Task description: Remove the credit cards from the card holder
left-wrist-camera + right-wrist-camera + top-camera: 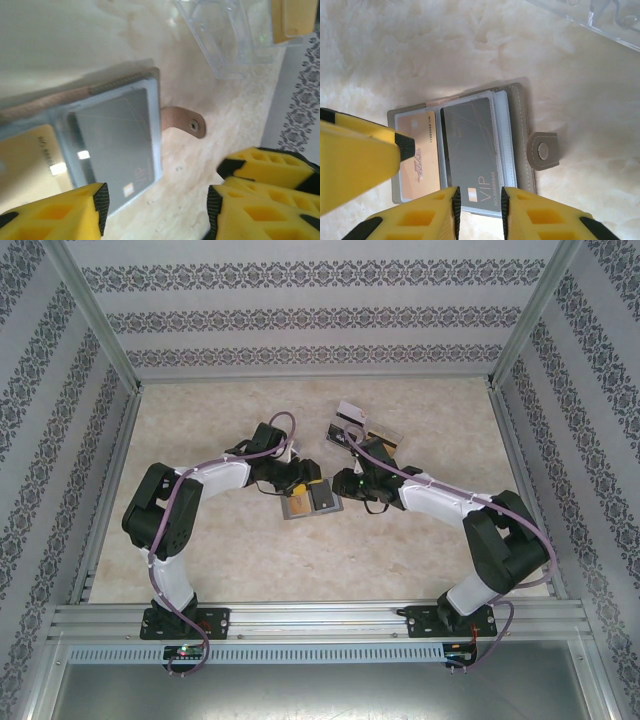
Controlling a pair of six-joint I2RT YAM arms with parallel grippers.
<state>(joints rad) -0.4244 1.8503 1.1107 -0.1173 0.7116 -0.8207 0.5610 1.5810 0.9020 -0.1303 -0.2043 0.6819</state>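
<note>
Toward the middle of the table [250,560], the card holder [311,504] lay open and flat, with both arms bent in over it from either side. The left tool [159,205] was spread wide over the holder's corner, with nothing between its yellow fingers. The right tool [479,205] hung over the holder's near edge with its fingers parted only a little. The lower edge of the grey VIP card [470,150] showed in that narrow gap, but the card lay flat and wider than the gap, so it did not look pinched. That grey card sat in its clear sleeve, and a gold card [417,155] sat in the sleeve beside it. The holder's snap strap [543,151] lay loose on the marble off its side. Farther back, toward the far edge of the table, a clear plastic tray [220,45] stood with another gold card [295,17] at it; whether that card lay in the tray or just behind it could not be told. A white card with a dark stripe [349,412] lay just beyond. By my reading the job was partly done: some cards were already out at the far side. At least two were left to draw from the sleeves, the grey one apparently next.
</note>
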